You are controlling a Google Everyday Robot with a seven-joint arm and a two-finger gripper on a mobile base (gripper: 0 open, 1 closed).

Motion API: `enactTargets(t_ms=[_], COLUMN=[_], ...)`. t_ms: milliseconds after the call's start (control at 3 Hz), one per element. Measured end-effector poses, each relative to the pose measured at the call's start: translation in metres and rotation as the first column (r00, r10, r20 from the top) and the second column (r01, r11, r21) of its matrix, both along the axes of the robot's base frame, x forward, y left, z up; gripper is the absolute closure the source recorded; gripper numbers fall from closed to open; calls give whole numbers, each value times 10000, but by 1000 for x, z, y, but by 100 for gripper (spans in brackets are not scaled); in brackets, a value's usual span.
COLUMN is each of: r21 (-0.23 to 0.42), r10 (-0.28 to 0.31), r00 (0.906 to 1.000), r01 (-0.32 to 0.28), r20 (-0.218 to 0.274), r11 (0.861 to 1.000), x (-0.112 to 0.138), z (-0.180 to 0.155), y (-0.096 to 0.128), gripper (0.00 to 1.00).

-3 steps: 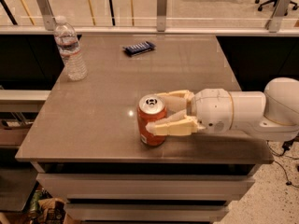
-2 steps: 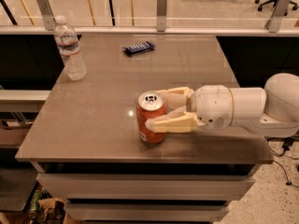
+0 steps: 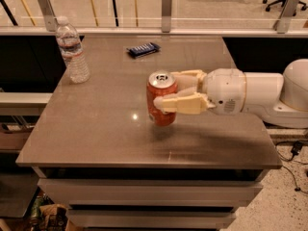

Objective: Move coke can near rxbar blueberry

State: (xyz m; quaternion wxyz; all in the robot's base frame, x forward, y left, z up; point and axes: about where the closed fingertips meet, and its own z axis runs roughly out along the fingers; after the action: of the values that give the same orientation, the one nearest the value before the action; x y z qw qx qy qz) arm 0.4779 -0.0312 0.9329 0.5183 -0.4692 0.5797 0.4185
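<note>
The orange-red coke can [image 3: 160,108] with a silver top is upright and held slightly above the table's middle. My gripper [image 3: 168,91] reaches in from the right, its cream fingers [image 3: 179,103] closed around the can's sides. The rxbar blueberry [image 3: 143,49], a flat dark blue bar, lies on the far part of the table, well behind the can.
A clear plastic water bottle [image 3: 72,51] stands at the table's far left. The grey-brown table [image 3: 96,129] has drawers below its front edge. A glass railing runs behind the table. My white arm [image 3: 260,95] extends over the table's right edge.
The gripper has lifted the can off the table and carried it a little toward the far side.
</note>
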Motion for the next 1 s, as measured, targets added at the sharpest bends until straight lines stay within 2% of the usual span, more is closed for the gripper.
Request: enactTargets(t_ms=[333,1000], r21=[-30,-335], r10=[-646,-1575], r00=[9978,9855], r01=[646,1598], r20=[159,631], r11=[9979,9866], x=[28,99], z=[24,72], y=[-5,-4], gripper=[100,100])
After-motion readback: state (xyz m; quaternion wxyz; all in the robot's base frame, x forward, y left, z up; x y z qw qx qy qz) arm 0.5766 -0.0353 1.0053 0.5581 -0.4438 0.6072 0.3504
